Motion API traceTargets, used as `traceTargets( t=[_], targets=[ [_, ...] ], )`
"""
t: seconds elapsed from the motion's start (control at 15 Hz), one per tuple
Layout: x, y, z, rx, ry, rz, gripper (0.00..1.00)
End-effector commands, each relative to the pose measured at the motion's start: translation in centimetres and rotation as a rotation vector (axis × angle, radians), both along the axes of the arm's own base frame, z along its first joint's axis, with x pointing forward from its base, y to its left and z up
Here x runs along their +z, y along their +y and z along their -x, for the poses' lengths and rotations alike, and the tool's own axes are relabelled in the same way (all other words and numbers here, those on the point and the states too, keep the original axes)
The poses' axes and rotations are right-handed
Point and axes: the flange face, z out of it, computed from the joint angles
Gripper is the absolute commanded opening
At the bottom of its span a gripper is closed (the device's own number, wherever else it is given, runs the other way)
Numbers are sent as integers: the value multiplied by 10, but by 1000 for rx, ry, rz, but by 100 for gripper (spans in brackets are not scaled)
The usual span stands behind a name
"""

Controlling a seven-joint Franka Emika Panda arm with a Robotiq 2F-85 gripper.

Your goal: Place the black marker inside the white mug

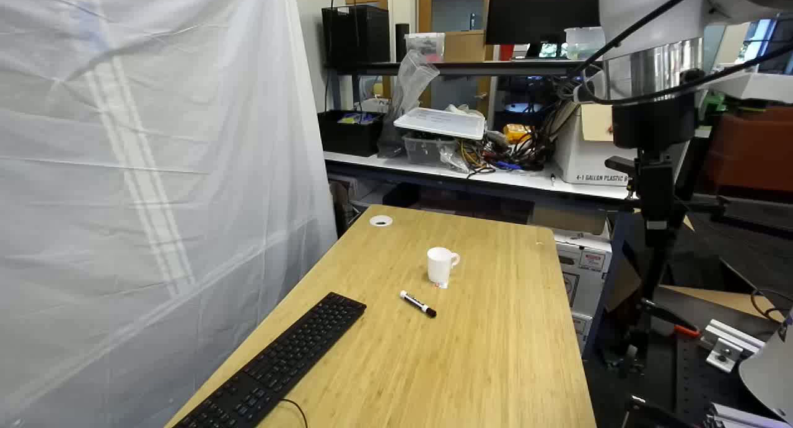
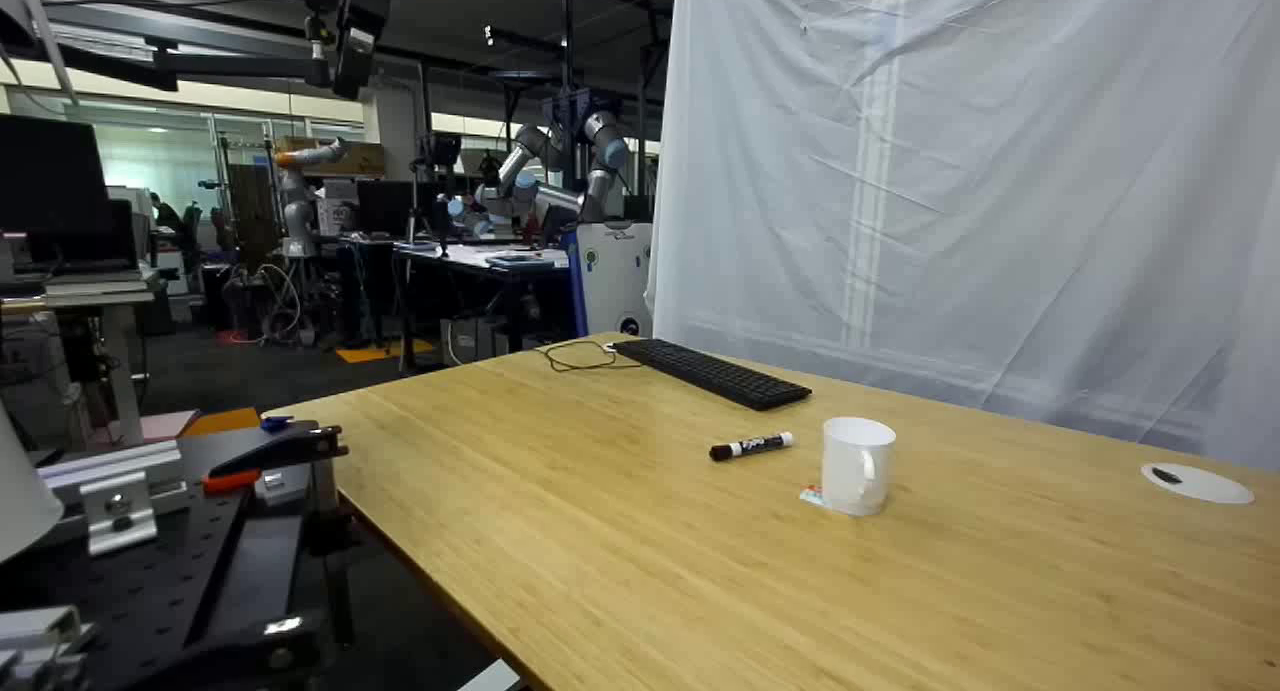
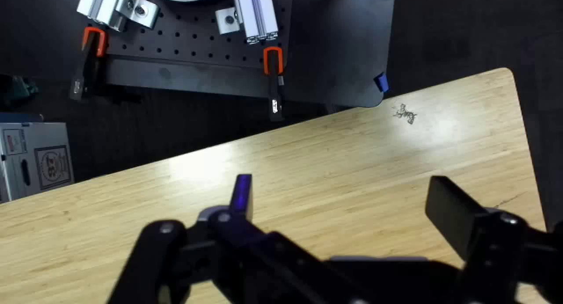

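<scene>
Slantwise, black marker lying flat, white end toward curtain, dark end opposite, tool spread wide

The white box in an exterior view reads "4-1 GALLON PLASTIC B", the rest hidden, while the black marker bears white lettering too small to read surely.

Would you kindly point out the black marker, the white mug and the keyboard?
Black marker [image 2: 754, 446], in an exterior view: its barrel.
White mug [image 2: 844, 470], in an exterior view: its side wall.
Keyboard [image 1: 279, 361], in an exterior view: its keys.
</scene>
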Motion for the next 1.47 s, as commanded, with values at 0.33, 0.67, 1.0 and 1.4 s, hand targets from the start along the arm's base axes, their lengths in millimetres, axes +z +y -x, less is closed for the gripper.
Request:
traceTargets(
  t=[0.33,0.67,1.0,1.4],
  targets=[
    [2,0,-1,0,-3,-1,100],
    [2,0,-1,0,-3,-1,100],
    [2,0,-1,0,-3,-1,100],
    [-10,-16,-4,13,25,-1,100]
  ],
)
